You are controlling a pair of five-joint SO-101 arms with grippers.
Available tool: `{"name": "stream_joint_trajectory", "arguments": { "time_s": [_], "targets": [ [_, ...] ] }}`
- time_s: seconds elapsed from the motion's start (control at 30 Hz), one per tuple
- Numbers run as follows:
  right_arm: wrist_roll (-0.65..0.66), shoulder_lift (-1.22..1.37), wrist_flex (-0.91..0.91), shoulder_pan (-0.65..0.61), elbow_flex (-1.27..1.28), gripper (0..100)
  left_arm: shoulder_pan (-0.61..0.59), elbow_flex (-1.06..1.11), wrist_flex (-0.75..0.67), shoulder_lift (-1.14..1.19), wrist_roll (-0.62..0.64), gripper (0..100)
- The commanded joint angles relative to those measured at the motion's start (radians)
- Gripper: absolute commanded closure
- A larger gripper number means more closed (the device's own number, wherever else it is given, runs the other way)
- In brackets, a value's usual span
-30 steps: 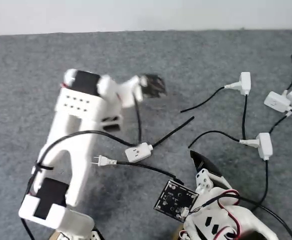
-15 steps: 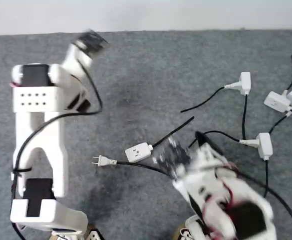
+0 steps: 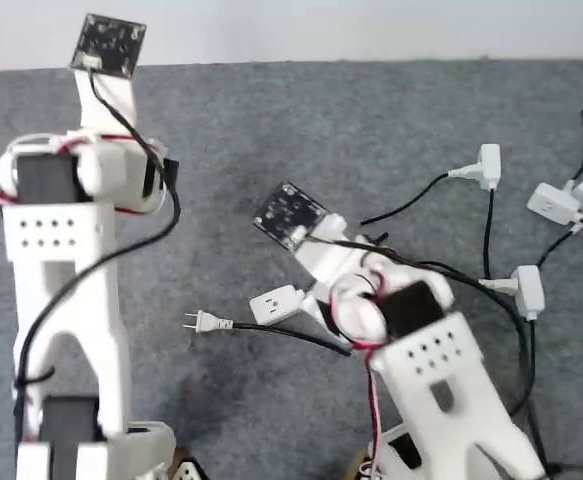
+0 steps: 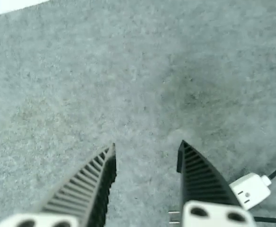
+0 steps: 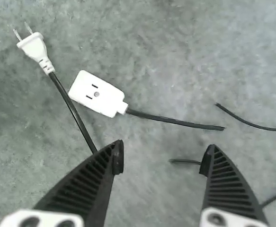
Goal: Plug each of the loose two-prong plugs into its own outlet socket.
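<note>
In the high view, the loose two-prong plug (image 3: 199, 321) is seen lying flat on the grey carpet (image 3: 391, 110), left of centre in the lower half of the frame, with its prongs pointed toward the left edge. Its black cord (image 3: 291, 336) is led off to the right, under the right arm (image 3: 426, 350). The white outlet socket (image 3: 276, 304) is found just beside the plug, on its right and slightly higher in the frame. The two are apart and not mated.

In the right wrist view, the right gripper (image 5: 164, 153) is shown held wide open with nothing between its black ribbed fingers (image 5: 88, 182). It is poised above the carpet, with socket and plug both lying beyond the fingertips.

In the left wrist view, the left gripper (image 4: 146, 150) is shown parted as well, gripping nothing, with bare carpet in the gap. The left arm (image 3: 61, 230) is placed along the left side of the high view.

Several more white cord ends (image 3: 526, 290) are lying near the right edge of the high view.
</note>
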Motion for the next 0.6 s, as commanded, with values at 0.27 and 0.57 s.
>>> {"name": "stream_joint_trajectory", "arguments": {
  "time_s": [0.27, 0.57],
  "targets": [
    [-0.028, 0.286, -0.108, -0.185, -0.052, 73.1, -0.075, 0.857, -0.39, -0.674, -0.066, 80],
    [-0.028, 0.567, -0.137, -0.278, -0.052, 73.1, -0.091, 1.17, -0.571, -0.801, -0.068, 80]
  ]
}}
